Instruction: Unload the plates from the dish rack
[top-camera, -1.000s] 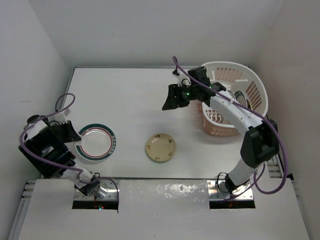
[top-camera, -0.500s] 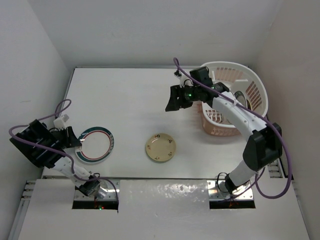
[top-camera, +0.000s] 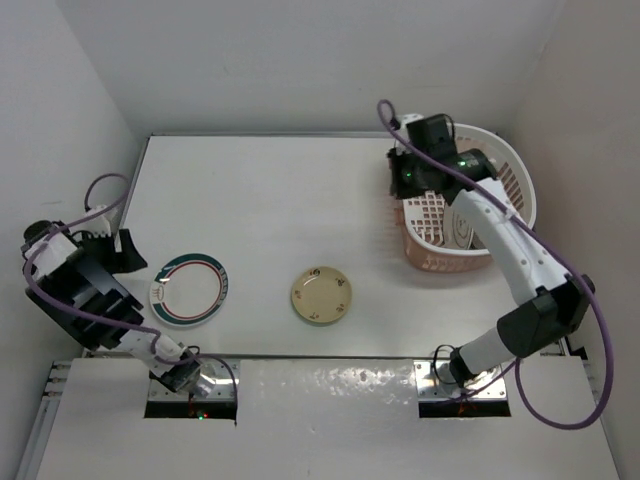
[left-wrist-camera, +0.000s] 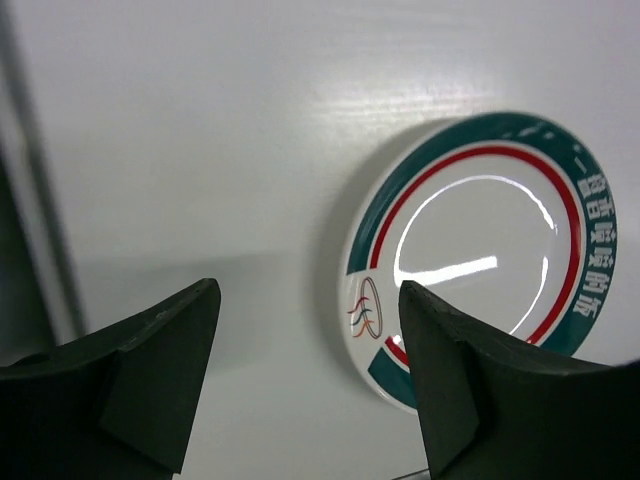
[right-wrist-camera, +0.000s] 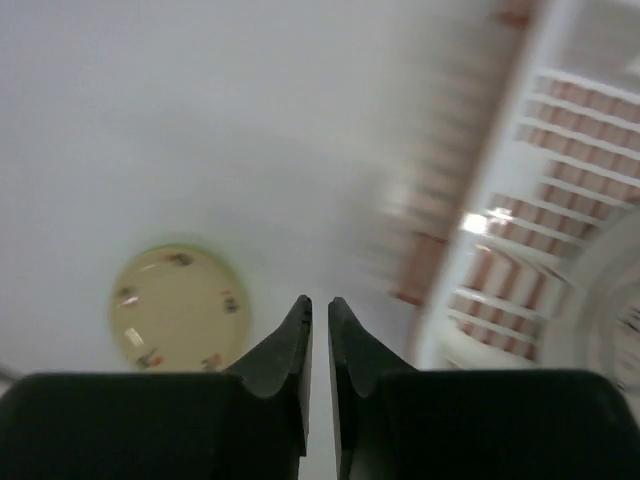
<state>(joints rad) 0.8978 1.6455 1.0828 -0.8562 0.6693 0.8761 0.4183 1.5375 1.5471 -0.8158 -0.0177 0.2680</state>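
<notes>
The white plate with a teal lettered rim (top-camera: 188, 290) lies flat on the table at the left. My left gripper (top-camera: 128, 255) stands open just left of it, apart from it. In the left wrist view the same plate (left-wrist-camera: 480, 255) shows beyond the open gripper (left-wrist-camera: 305, 330), whose jaws hold nothing. The cream-tan plate (top-camera: 321, 296) lies mid-table, seen also in the right wrist view (right-wrist-camera: 178, 308). The white dish rack (top-camera: 505, 165) stands at the right with a white plate (top-camera: 462, 228) upright inside. My right gripper (top-camera: 403, 185) hovers over the rack's left edge, its jaws (right-wrist-camera: 318, 310) nearly together and empty.
The rack's salmon slotted wall (top-camera: 430, 258) faces the table's middle. White walls close in the table at the back and on both sides. The right wrist view is blurred by motion, with the rack's wall (right-wrist-camera: 540, 250) at its right.
My left gripper let go of the teal-rimmed plate, opened and drew back to the left. My right arm swung right, to the rack's edge, and its jaws closed.
</notes>
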